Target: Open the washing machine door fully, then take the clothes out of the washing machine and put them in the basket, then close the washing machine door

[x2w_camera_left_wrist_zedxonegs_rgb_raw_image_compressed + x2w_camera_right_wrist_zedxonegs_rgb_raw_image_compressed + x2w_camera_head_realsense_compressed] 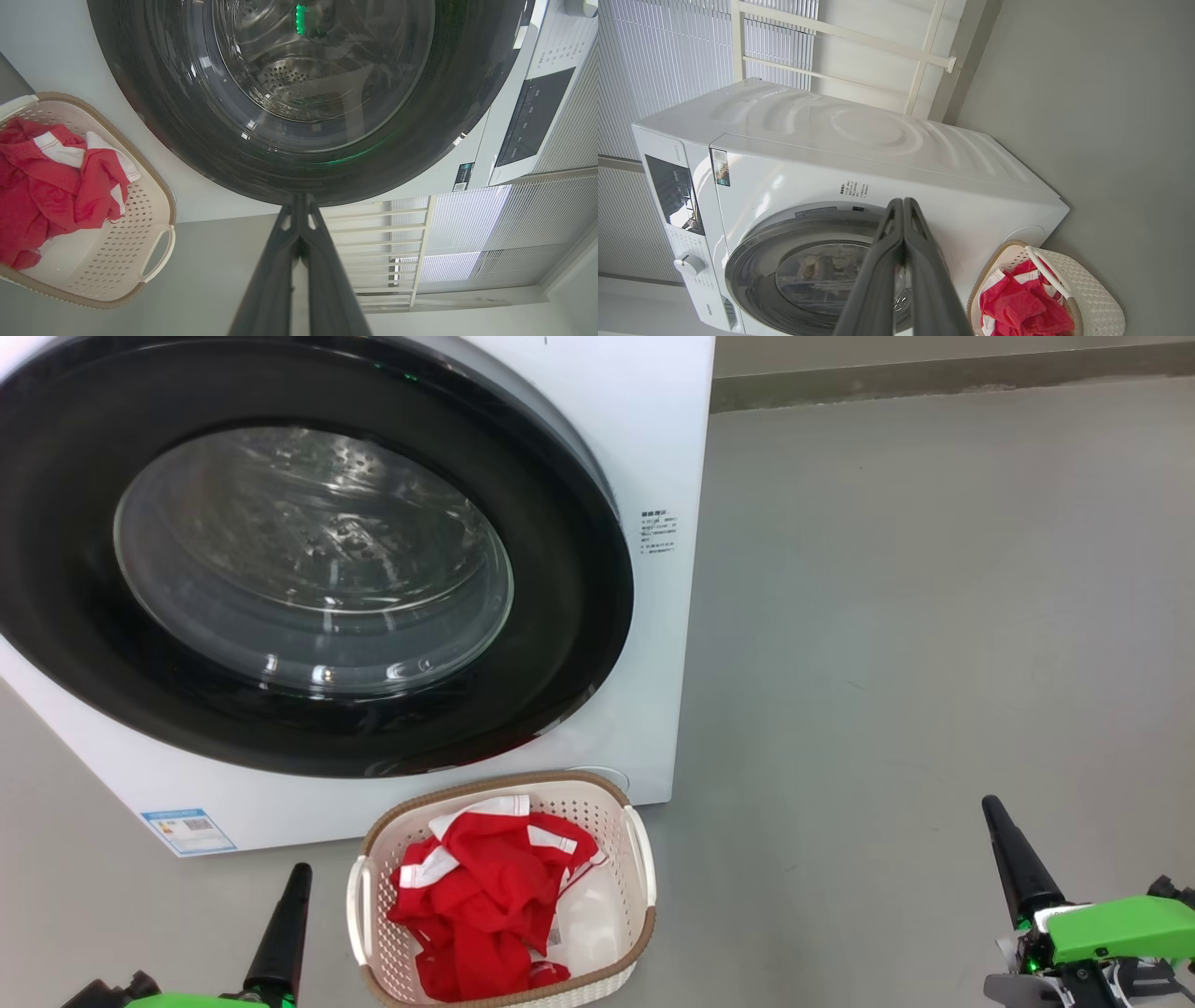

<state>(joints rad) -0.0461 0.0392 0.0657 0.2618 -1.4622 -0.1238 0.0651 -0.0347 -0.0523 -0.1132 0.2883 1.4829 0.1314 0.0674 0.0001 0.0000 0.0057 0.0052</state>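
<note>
The white washing machine (653,448) fills the upper left of the head view, its round black-rimmed door (308,560) lying shut against the front. Through the glass I see bare steel drum. The red clothes (490,896) with white bands lie in the cream basket (644,859) on the floor just before the machine. My left gripper (297,875) points up at the lower left, beside the basket, shut and empty. At the lower right my right gripper (991,807) is shut and empty, well clear of the basket. The wrist views show the door (299,177) (752,242), the basket (154,242) (1092,298), the clothes (42,186) (1017,308).
Grey floor (934,616) stretches open to the right of the machine. A wall base (934,378) runs along the far edge. The machine's dark control panel (675,196) and knob (689,263) sit on its front, with ribbed wall panels (654,56) behind.
</note>
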